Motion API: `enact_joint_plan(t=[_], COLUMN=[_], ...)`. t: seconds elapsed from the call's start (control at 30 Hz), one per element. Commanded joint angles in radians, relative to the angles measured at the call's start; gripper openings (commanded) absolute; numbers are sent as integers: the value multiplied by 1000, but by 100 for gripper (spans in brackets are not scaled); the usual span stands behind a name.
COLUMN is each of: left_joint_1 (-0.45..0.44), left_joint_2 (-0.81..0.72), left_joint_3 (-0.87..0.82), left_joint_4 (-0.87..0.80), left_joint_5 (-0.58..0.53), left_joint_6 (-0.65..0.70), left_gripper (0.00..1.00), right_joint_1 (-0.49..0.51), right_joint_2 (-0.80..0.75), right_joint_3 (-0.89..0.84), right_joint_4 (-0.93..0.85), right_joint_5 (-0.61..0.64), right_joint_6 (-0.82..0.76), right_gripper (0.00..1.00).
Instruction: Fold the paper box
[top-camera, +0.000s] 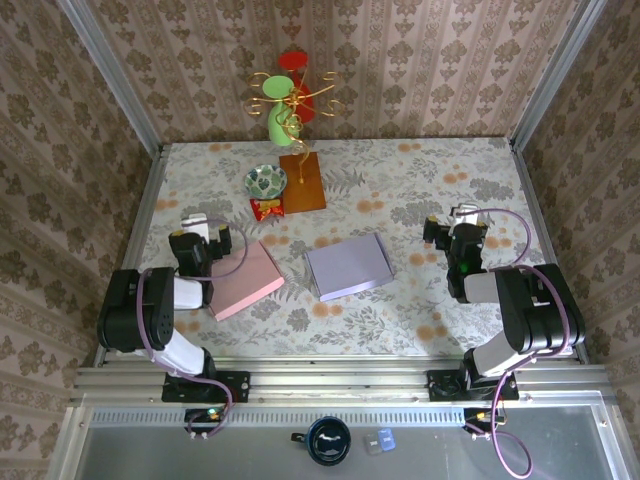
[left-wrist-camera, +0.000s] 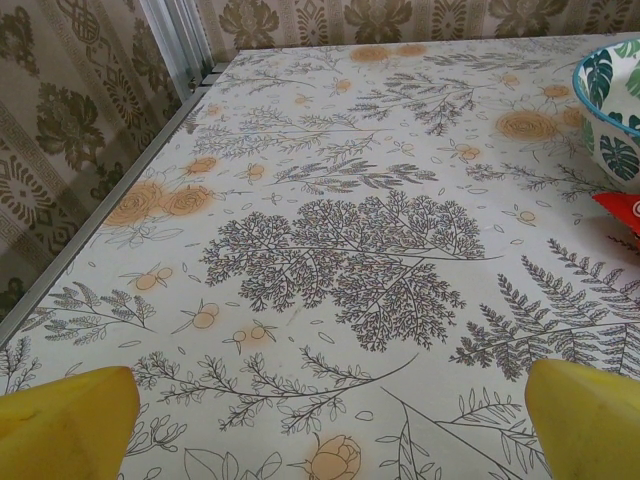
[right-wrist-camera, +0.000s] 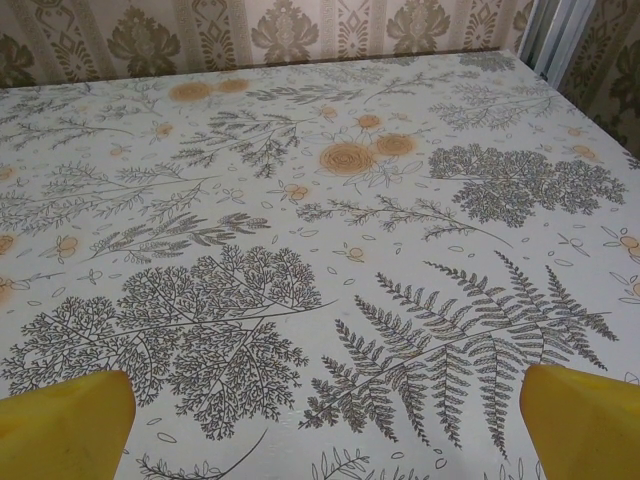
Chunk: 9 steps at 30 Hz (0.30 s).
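Two flat paper boxes lie on the floral tablecloth in the top view: a pink one (top-camera: 245, 280) at the left and a lavender one (top-camera: 348, 266) in the middle. My left gripper (top-camera: 200, 224) hovers just left of the pink box, pointing away from it towards the back. My right gripper (top-camera: 452, 224) sits well to the right of the lavender box. In the left wrist view the left gripper (left-wrist-camera: 325, 440) is open, yellow fingertips (left-wrist-camera: 65, 425) wide apart over bare cloth. The right gripper (right-wrist-camera: 325, 435) is open too, its fingertips (right-wrist-camera: 585, 420) wide apart with nothing between them.
A patterned bowl (top-camera: 265, 180), a red packet (top-camera: 266, 208) and a brown board (top-camera: 302, 182) lie at the back centre, behind them a green vase (top-camera: 280, 125) with wire decoration. The bowl (left-wrist-camera: 612, 110) and packet (left-wrist-camera: 622, 208) show at the left wrist view's right edge. Walls enclose three sides.
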<state>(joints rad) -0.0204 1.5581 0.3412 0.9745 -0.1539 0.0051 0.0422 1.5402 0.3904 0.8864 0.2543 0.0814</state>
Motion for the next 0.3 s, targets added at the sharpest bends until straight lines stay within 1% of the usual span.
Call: enact_joint_plan(t=[0.0, 0.17, 0.27], left_joint_1=[-8, -9, -9], left_joint_2=[0, 0, -1], left_joint_3=[19, 19, 20], left_joint_4=[8, 7, 7], left_joint_5=[-9, -9, -9], left_joint_6=[20, 22, 22], left_gripper=[100, 100, 100], right_joint_1=[7, 10, 13], right_joint_2=[-16, -14, -17], right_joint_3=[-8, 1, -26], right_joint_4=[6, -8, 42], right_joint_5=[26, 26, 27], right_joint_6=[-2, -6, -11], right_gripper=[100, 100, 100])
